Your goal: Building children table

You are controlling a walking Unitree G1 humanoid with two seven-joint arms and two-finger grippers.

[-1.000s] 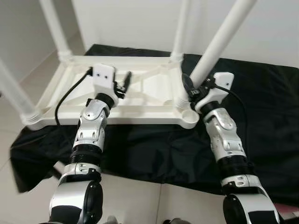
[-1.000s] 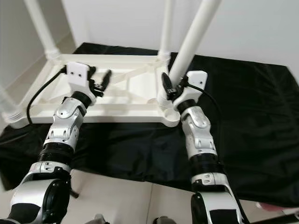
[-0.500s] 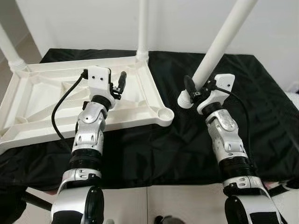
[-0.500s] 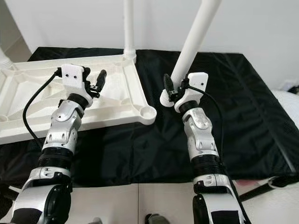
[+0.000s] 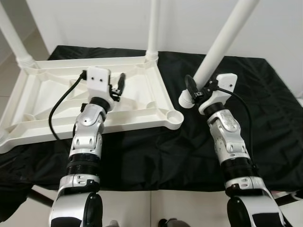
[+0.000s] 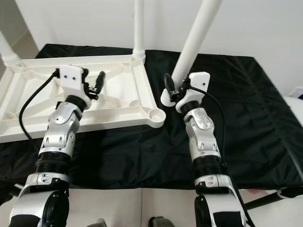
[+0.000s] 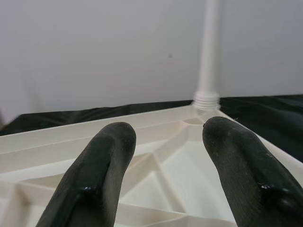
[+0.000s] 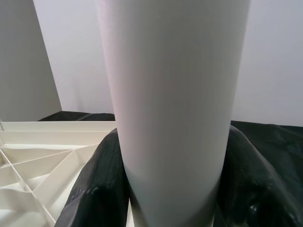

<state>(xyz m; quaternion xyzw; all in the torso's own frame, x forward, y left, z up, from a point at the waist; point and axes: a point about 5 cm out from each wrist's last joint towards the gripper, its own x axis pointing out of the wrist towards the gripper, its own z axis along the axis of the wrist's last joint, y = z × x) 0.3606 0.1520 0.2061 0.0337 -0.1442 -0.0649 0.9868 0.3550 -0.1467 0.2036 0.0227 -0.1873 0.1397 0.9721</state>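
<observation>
The right gripper (image 5: 193, 91) is clamping the loose table leg (image 5: 221, 41), now lifted clear beside the tabletop's (image 5: 42, 109) empty corner socket (image 5: 173, 115); the left gripper (image 5: 119, 85), fingers parted and empty, is hovering over the tabletop.

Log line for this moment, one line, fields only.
right gripper: shut on leg, beside empty corner socket | left gripper: open, over tabletop | cloth under

The table top (image 5: 137, 101) lying upside down looks like smooth cream plastic with a soft sheen, as does the loose leg (image 5: 222, 45). Under them the black sheet (image 5: 265, 113) is thin, creased cloth, faintly glossy. The arms (image 5: 229, 142) are polished silver metal.
</observation>
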